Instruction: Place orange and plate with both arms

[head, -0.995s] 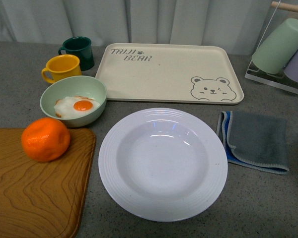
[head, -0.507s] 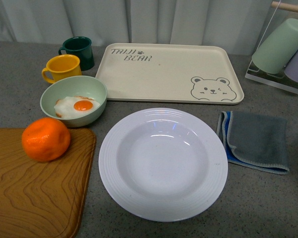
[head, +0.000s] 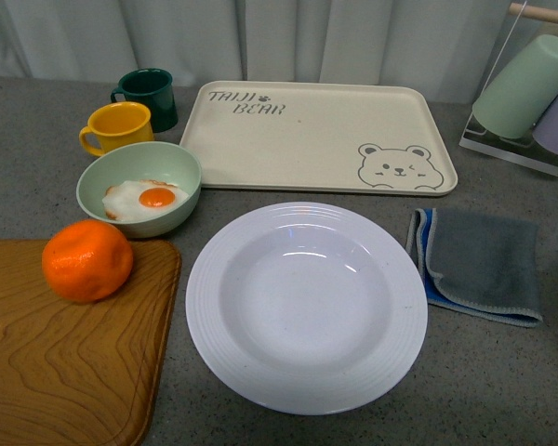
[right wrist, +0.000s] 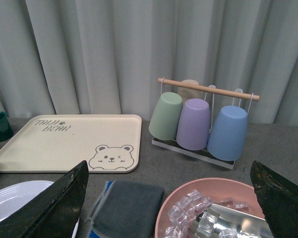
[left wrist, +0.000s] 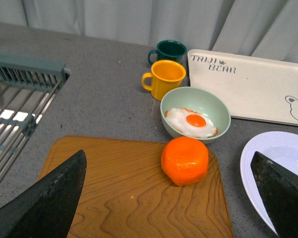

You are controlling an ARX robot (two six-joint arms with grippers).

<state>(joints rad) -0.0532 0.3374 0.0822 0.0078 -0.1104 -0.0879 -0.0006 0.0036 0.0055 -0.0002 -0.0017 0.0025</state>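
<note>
The orange [head: 87, 260] sits on the far right corner of a wooden cutting board [head: 56, 362]; it also shows in the left wrist view [left wrist: 185, 160]. The large white plate [head: 305, 305] lies on the grey counter right of the board, and its rim shows in the left wrist view [left wrist: 258, 163] and the right wrist view [right wrist: 10, 198]. My left gripper [left wrist: 171, 198] is open above the board, with the orange just beyond its fingers. My right gripper [right wrist: 169, 208] is open and empty, over a grey cloth and a pink bowl. Neither arm shows in the front view.
A pale green bowl with a fried egg [head: 139, 189], a yellow mug [head: 118, 127] and a dark green mug [head: 149, 96] stand behind the board. A cream bear tray [head: 318, 137] lies at the back. A grey cloth [head: 479, 263], a cup rack [right wrist: 201, 121], a pink bowl of ice [right wrist: 213, 210] and a sink rack [left wrist: 20, 109] surround these.
</note>
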